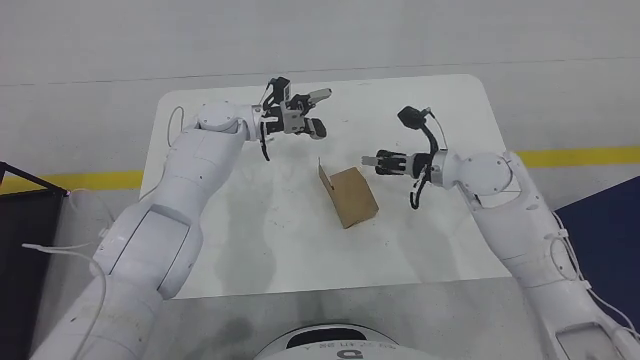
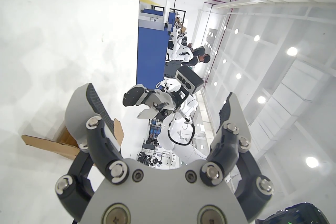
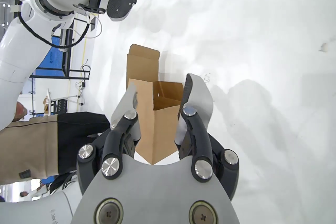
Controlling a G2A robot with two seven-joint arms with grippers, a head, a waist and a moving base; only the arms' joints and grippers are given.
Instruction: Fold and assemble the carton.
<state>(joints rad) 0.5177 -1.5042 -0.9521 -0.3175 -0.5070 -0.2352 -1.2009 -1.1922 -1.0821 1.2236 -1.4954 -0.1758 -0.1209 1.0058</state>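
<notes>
A brown cardboard carton (image 1: 348,195) lies on the white table (image 1: 250,250), partly opened into a sleeve with one flap standing up at its far-left corner. My right gripper (image 1: 372,162) hovers just right of its far end, fingers open. In the right wrist view the carton (image 3: 157,114) shows its open mouth just beyond the right gripper (image 3: 161,93), untouched by either pad. My left gripper (image 1: 320,110) hangs open over the table's far middle, apart from the carton. The left wrist view has the open left gripper (image 2: 160,107), a carton corner (image 2: 50,143) and the right gripper (image 2: 147,104) farther off.
The table's far edge lies just behind the left gripper. A yellow floor line (image 1: 590,156) runs past both sides of the table. A black frame (image 1: 25,220) stands off its left side and a blue surface (image 1: 610,230) off its right.
</notes>
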